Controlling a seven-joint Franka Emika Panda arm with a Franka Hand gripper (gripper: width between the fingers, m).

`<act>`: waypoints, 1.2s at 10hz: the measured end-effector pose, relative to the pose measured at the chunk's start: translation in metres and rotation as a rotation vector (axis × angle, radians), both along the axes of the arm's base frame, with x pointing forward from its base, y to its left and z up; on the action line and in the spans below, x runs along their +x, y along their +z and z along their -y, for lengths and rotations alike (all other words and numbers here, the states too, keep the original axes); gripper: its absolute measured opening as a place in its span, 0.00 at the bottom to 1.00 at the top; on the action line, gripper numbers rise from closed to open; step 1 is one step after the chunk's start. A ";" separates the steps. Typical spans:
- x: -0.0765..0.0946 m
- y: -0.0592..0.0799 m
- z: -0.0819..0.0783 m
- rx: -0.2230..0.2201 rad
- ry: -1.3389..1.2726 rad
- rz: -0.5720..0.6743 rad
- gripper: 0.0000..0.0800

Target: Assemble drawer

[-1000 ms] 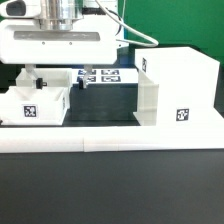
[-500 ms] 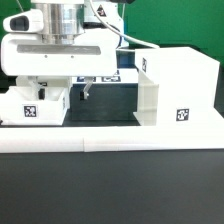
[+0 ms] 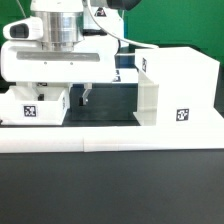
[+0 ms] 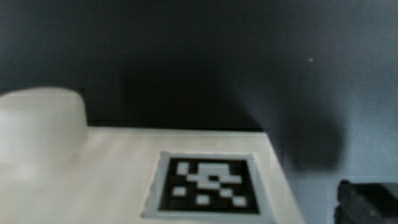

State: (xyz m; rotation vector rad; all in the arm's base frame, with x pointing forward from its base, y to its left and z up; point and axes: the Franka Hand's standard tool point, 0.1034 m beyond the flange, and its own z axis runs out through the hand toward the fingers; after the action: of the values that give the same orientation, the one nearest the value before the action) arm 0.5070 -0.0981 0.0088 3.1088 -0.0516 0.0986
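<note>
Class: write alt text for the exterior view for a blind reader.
A white robot arm hangs over a small tagged tray at the exterior view's left; the large tagged case stands at its right, behind a low white rail.

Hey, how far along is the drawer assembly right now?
Done: little, it seems. The case stands at the exterior view's right with no tray seen in it; one small tray sits apart at that view's left. In hand: nothing visible; the hand hangs over the small tray. Left: slide that tray in; whether other parts remain isn't visible.
</note>
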 end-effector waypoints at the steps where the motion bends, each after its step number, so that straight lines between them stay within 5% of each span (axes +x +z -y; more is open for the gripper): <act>1: 0.001 0.000 -0.002 0.001 0.003 0.001 0.81; 3: 0.002 -0.001 -0.002 0.001 0.004 0.002 0.81; 6: 0.002 -0.001 -0.002 0.001 0.004 0.002 0.34; 7: 0.002 -0.001 -0.002 0.001 0.004 0.002 0.34; 8: 0.002 -0.001 -0.002 0.001 0.004 0.002 0.10; 12: 0.002 -0.001 -0.002 0.001 0.004 0.002 0.05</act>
State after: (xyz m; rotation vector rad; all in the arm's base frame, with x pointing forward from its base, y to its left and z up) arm 0.5093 -0.0963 0.0082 3.1101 -0.0461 0.1015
